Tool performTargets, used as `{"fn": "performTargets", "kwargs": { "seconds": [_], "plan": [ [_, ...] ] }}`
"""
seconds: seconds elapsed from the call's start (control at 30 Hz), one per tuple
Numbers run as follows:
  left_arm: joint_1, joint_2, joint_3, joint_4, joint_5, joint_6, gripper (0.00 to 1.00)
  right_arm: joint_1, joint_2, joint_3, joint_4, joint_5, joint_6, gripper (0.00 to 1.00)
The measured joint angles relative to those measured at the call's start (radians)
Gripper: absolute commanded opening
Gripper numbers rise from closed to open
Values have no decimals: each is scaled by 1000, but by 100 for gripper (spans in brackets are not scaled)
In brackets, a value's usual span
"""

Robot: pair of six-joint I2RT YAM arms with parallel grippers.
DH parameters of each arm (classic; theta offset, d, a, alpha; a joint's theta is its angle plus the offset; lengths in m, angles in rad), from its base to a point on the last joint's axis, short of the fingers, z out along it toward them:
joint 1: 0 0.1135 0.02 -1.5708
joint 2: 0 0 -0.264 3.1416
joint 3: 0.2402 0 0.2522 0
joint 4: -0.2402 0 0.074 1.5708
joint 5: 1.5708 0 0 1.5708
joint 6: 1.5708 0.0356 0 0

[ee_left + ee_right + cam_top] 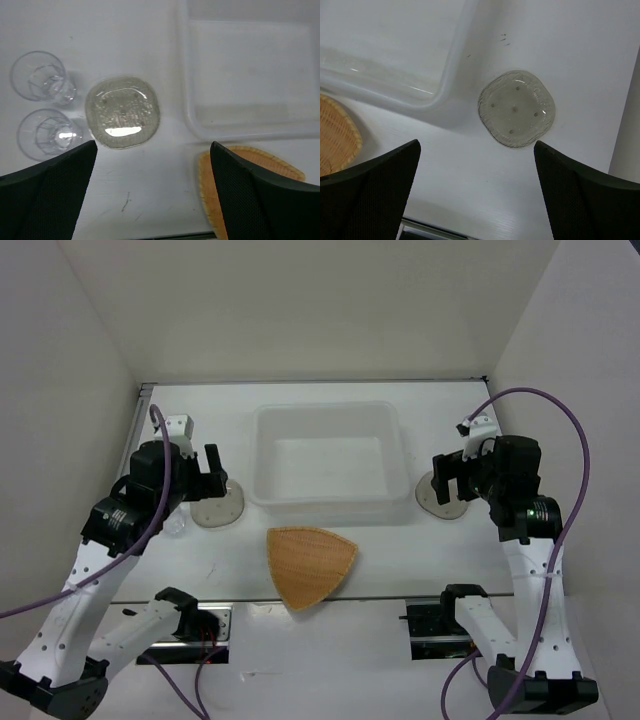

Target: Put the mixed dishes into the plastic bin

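Nearside of the bin (pixel 326 502) (long axis left-right), one tan plate (pixel 310 565) points tip nearward; two grey dishes (pixel 123 111) (pixel 516 108), two clear cups (pixel 42 76) (pixel 46 134); left gripper (pixel 152 145), right gripper (pixel 477 144) both spread, empty.

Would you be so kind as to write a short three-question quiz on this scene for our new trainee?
1. Where does the tan plate lie relative to the plastic bin? A, inside it; B, just outside its near wall; C, behind its far wall.
2. True or false: the bin already holds a dish.
3. Fill in: the left wrist view shows ___ clear cups beside the grey dish.
Key: 1 B; 2 false; 3 two.
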Motion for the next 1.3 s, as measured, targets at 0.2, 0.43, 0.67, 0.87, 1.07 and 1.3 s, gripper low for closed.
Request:
{"fn": "performTargets", "kwargs": {
  "seconds": [0.2, 0.43, 0.67, 0.87, 1.07, 1.3],
  "plan": [
    [0, -50, -101, 111, 289, -53, 100, 0, -6, 0, -7, 33, 10, 98],
    [-58, -30, -306, 250, 583, -296, 100, 0, -35, -16, 16, 48, 58, 98],
    [-131, -352, -572, 301, 639, -597, 100, 0, -7, -21, 39, 56, 88, 98],
    [-146, -616, -702, 294, 645, -789, 100, 0, 14, -31, 40, 59, 92, 98],
    [-146, -677, -824, 274, 649, -887, 100, -10, 19, -31, 41, 51, 88, 98],
    [-146, -601, -835, 247, 648, -902, 100, -40, 21, -31, 41, 43, 83, 98]
  ]
}}
